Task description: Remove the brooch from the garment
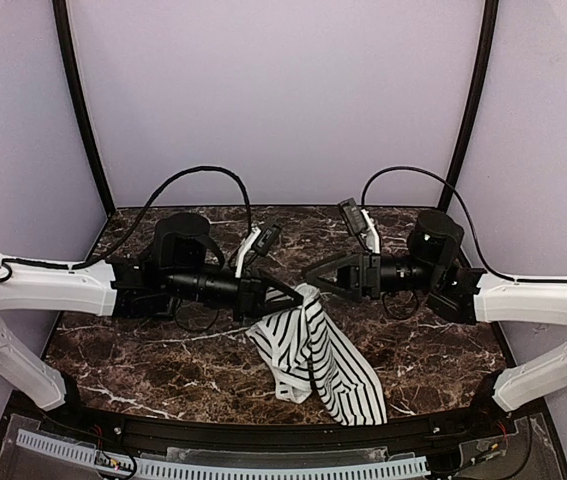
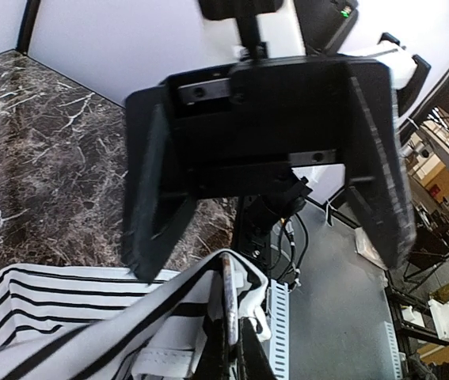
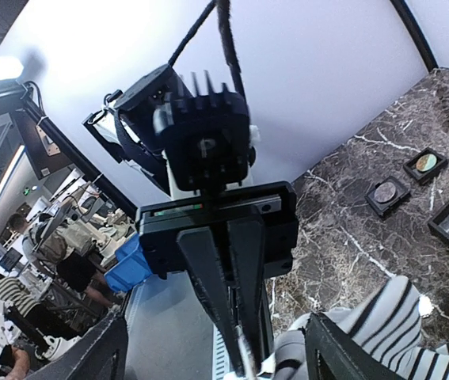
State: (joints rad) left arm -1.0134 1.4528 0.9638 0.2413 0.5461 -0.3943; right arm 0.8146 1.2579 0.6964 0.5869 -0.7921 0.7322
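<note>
Striped black-and-white fabric garment [image 1: 315,352], pinched by the left gripper [image 1: 298,296], drapes onto brown marble tabletop [image 1: 153,345]; right gripper [image 1: 313,279], fingers spread, faces it; three small black boxes [image 3: 388,194] lie beyond.

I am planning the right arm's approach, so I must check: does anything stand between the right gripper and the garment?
Nothing visible does. The open right gripper faces the garment directly. Only the left gripper, shut on the fabric's top edge, is close beside that path.
</note>
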